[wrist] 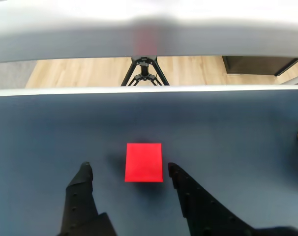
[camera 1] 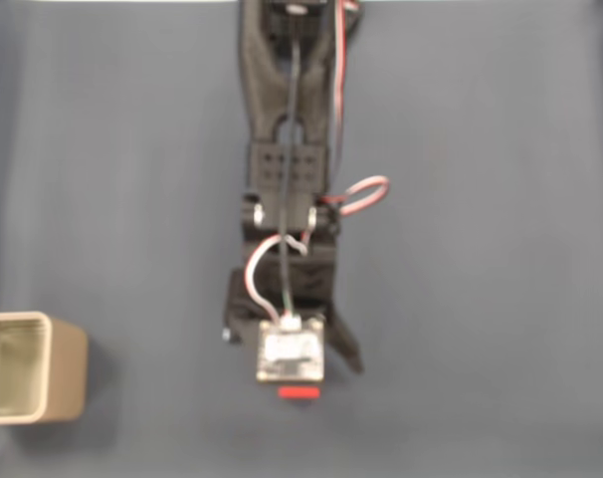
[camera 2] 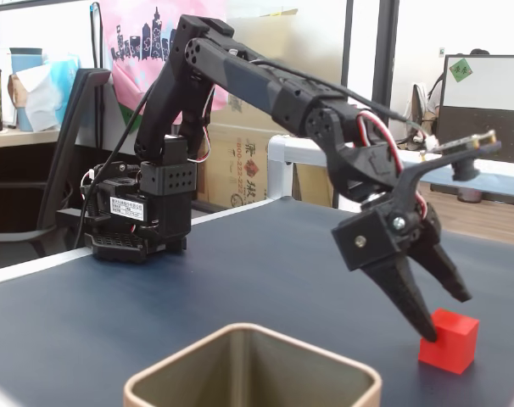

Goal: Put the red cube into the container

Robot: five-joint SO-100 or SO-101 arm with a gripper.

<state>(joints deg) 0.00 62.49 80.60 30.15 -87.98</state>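
One sliver of the red cube [camera 1: 301, 392] is all we see in the top-down fixed view, a thin red strip poking out below the small camera board [camera 1: 291, 353] on the arm [camera 1: 290, 119]; the rest sits hidden under the wrist. The claw [camera 1: 297, 383] itself is mostly masked there too, so we cannot read its spread from above. The tin [camera 1: 23, 367] is cut off by the left edge in that view, and in the side fixed view its lower part falls below the frame, leaving us the pale rim [camera 2: 342, 373] and a look into the dull inside.

In the wrist view the cube [wrist: 144, 162] is plain: a flat, matte, bright red square face, unmarked, resting on the dark blue counter [wrist: 50, 128]. The claw [wrist: 128, 169] stands wide open and holds nothing, with one black fingertip [wrist: 85, 172] left of the cube and the other just right of it. Both tips are level with the cube's near half; the right one looks very close, but we cannot tell if it touches.

From the side, the cube [camera 2: 449, 341] shows three crisp faces and sits on the counter near the right edge, with the claw [camera 2: 444, 314] tilted down over it and one finger [camera 2: 408, 297] reaching to its near side. The tin stands well apart from the cube, nearer that camera. A blurred band crosses the top of the wrist view, and beyond the counter's far edge a tripod [wrist: 144, 71] stands on a wooden floor.
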